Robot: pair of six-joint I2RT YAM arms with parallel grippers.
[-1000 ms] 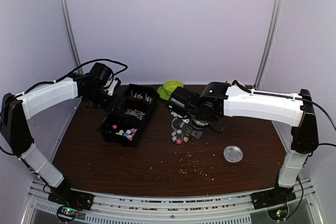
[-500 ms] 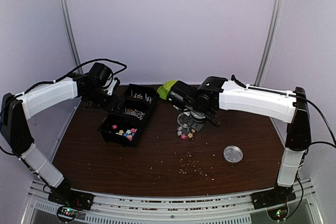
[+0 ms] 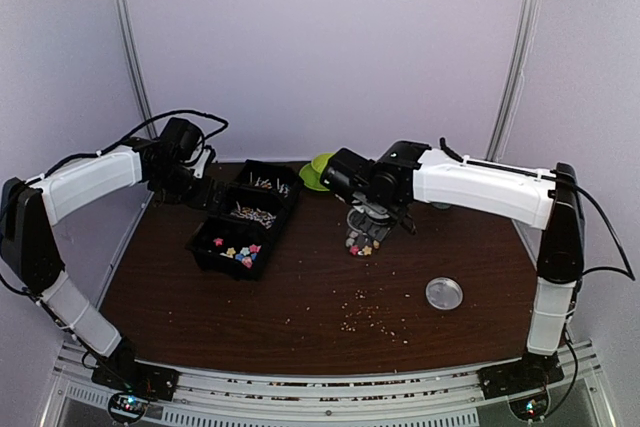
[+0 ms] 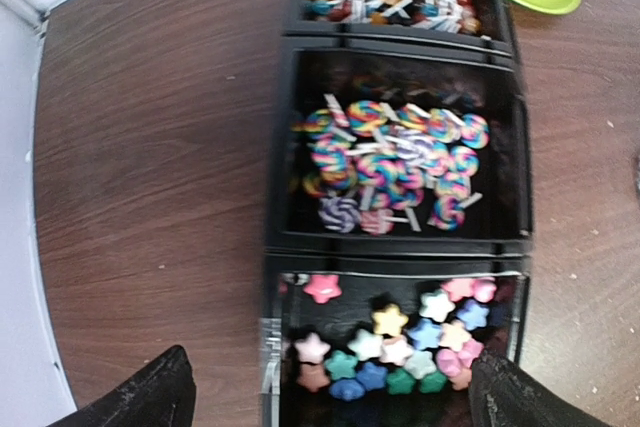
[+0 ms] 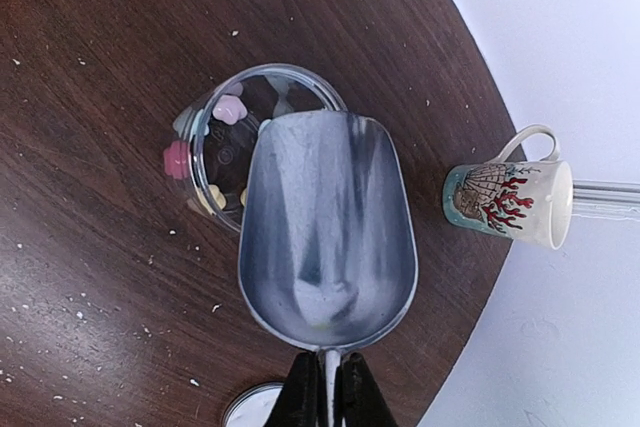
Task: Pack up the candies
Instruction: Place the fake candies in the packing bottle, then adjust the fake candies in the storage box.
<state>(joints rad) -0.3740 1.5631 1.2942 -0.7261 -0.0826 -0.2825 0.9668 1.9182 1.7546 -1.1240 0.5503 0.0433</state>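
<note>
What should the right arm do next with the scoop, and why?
Probably swing the scoop, shut in the right gripper, toward the star candies in the black tray: it looks empty, and the clear cup beneath holds only a few.

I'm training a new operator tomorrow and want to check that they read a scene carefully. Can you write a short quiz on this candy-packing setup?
1. True or false: the scoop gripped by the right pincer is full.
2. Which compartment of the black tray holds the star candies? A: nearest the robot. B: middle. C: farthest.
3. Fill in: the left pincer, above the tray, stands ___ (open or shut).

Key
1. False: the scoop is empty.
2. A.
3. Open.
</note>
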